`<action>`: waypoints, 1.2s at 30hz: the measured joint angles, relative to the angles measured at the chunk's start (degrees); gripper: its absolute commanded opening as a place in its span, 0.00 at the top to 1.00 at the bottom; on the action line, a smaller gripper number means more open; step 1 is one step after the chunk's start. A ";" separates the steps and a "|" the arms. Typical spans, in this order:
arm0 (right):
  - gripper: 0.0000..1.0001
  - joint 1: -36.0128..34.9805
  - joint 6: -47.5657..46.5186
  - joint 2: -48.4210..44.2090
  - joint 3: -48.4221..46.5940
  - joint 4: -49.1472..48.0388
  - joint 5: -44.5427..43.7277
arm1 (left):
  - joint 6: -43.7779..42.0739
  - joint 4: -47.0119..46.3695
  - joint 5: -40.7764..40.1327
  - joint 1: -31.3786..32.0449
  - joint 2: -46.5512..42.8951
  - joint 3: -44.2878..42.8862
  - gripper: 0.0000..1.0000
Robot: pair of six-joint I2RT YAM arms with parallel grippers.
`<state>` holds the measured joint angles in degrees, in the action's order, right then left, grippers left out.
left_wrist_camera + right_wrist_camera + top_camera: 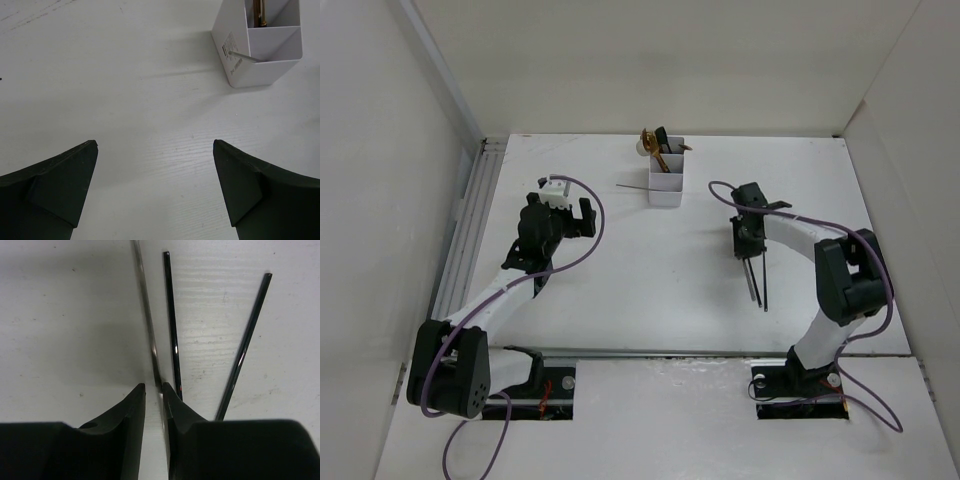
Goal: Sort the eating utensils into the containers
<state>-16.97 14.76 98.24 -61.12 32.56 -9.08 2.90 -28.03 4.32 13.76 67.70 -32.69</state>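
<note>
Hovering from above: right pincer (748,243) over chopsticks (757,283), organiser (665,181) far off. Spreading wide on left wrist view — left pincer (155,192) empty. Pinching one chopstick (150,335) on bench (60,315) — judging lift, then carry, next.

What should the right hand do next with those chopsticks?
Probably close fully and lift. The right hand has its fingers astride one thin chopstick, nearly pinched, while two more chopsticks lie beside it on the table. Then carry it to the white organiser.
</note>
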 measured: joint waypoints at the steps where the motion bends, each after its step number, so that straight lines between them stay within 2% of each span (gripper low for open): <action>1: 0.74 -0.04 -0.02 0.17 0.20 0.04 -0.04 | 0.00 0.00 0.00 0.00 0.00 -0.02 0.00; 5: 0.73 0.04 -0.09 0.96 -0.02 0.20 0.11 | 0.00 0.00 -0.02 0.00 0.00 0.00 0.00; 9: 0.81 0.07 -1.49 3.13 -2.64 1.79 0.70 | 0.00 -0.22 -0.04 0.00 0.00 0.11 0.00; 12: 1.00 -0.31 -2.91 5.46 -5.73 3.52 0.79 | 0.00 -0.52 -0.07 0.00 0.00 0.63 0.00; 20: 1.00 -1.14 -6.69 6.34 -7.37 4.13 2.27 | -0.02 -0.90 -0.85 0.00 0.00 1.57 0.00; 26: 1.00 -4.13 -9.22 -2.25 -4.52 -2.93 6.23 | -0.02 -0.90 -1.36 0.00 0.00 1.57 0.00; 32: 1.00 -5.42 -15.39 -15.43 -4.48 -18.49 11.63 | -0.02 -0.90 -1.55 0.00 1.49 1.46 0.00; 36: 1.00 -6.38 -22.29 -14.67 -9.05 -28.96 17.09 | -0.02 -0.59 -1.90 0.00 5.07 -0.04 0.00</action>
<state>-23.35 -7.53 83.57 -70.17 3.60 8.01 2.87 -28.62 2.42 13.76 72.77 -32.73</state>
